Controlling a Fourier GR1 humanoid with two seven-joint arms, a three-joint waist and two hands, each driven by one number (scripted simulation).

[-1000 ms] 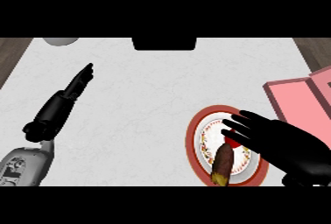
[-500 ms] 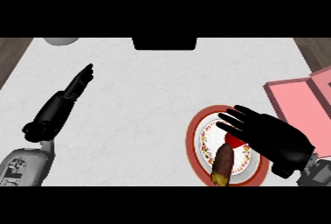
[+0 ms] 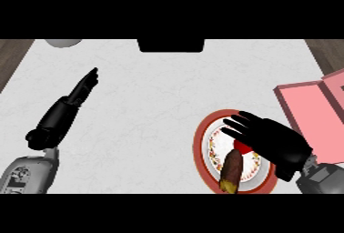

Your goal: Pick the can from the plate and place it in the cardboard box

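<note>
I see my right hand (image 3: 272,141) over the plate (image 3: 204,136), which sits on the white counter (image 3: 154,100) toward five o'clock. The fingers are spread apart and only slightly bent, pointing toward ten o'clock, and they close on nothing. A sweet potato lies on the plate, a brown body with a yellowish end toward six o'clock, and the red can lies toward twelve o'clock, tucked just under my palm. I cannot tell whether the palm touches it. The pink box (image 3: 316,109) lies open at three o'clock, just beside the plate's rim, running out of view at the right edge. My left hand (image 3: 79,93) rests at nine o'clock, fingers straight and together, pointing toward one o'clock, well apart from the plate. A pale round object (image 3: 64,43) shows at eleven o'clock, and a dark block (image 3: 170,45) at twelve o'clock.
</note>
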